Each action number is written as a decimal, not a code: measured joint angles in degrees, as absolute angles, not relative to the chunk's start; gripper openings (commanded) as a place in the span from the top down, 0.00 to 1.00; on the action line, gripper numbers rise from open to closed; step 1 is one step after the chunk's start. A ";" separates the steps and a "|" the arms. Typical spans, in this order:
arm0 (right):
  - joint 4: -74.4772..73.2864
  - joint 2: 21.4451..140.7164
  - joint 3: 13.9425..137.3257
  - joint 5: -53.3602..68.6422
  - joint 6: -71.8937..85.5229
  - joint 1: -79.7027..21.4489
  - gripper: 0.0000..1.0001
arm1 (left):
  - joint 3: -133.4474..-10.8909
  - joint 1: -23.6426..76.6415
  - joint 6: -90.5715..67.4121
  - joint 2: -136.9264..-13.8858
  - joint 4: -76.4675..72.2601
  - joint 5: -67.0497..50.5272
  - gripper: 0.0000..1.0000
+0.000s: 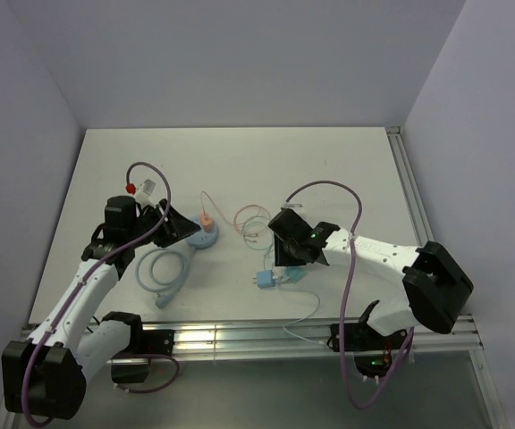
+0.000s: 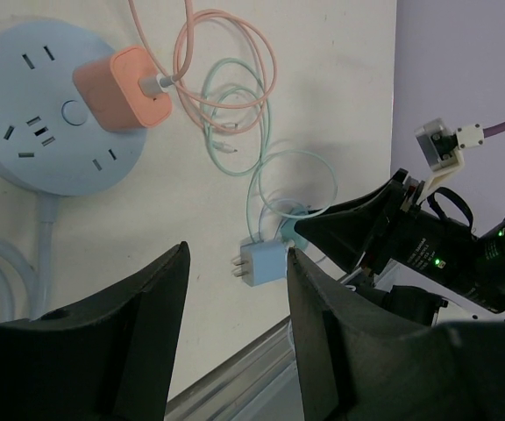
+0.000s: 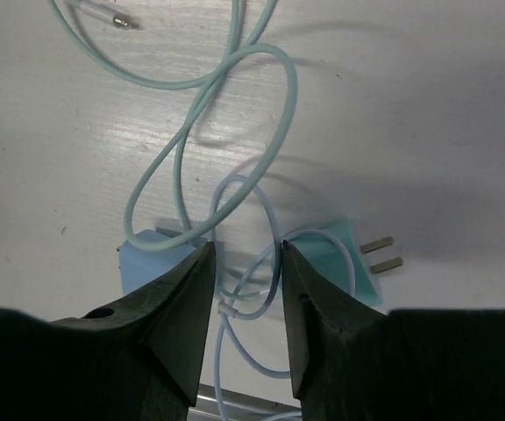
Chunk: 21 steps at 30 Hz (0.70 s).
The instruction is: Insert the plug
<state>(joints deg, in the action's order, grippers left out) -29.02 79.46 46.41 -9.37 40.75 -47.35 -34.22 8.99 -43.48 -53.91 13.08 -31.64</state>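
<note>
White table [image 1: 329, 170] from above. R gripper [image 3: 247, 250] sits lower centre, fingers spread, nothing pinched; a thin pale cable [image 3: 235, 303] runs thru the gap. In its wrist view, blue plug [image 3: 143, 263] lies lower left and teal plug [image 3: 336, 254] lower right, prongs pointing right. L gripper [image 2: 236, 250], also spread & empty, is near the round power strip [image 2: 24, 96] at centre-left, orange charger [image 2: 117, 88] plugged in.
</note>
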 measured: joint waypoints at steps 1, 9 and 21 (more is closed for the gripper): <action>-28.29 79.94 46.33 -8.71 40.60 -47.35 0.62 | -34.22 8.99 -43.44 -53.82 13.23 -31.62 0.46; -26.44 80.82 46.00 -6.59 39.11 -47.35 1.00 | -34.22 8.99 -43.09 -53.08 14.48 -31.57 0.46; -34.48 76.93 67.46 -8.14 29.98 -46.76 1.00 | -36.29 9.10 -42.54 -51.81 15.38 -32.32 0.52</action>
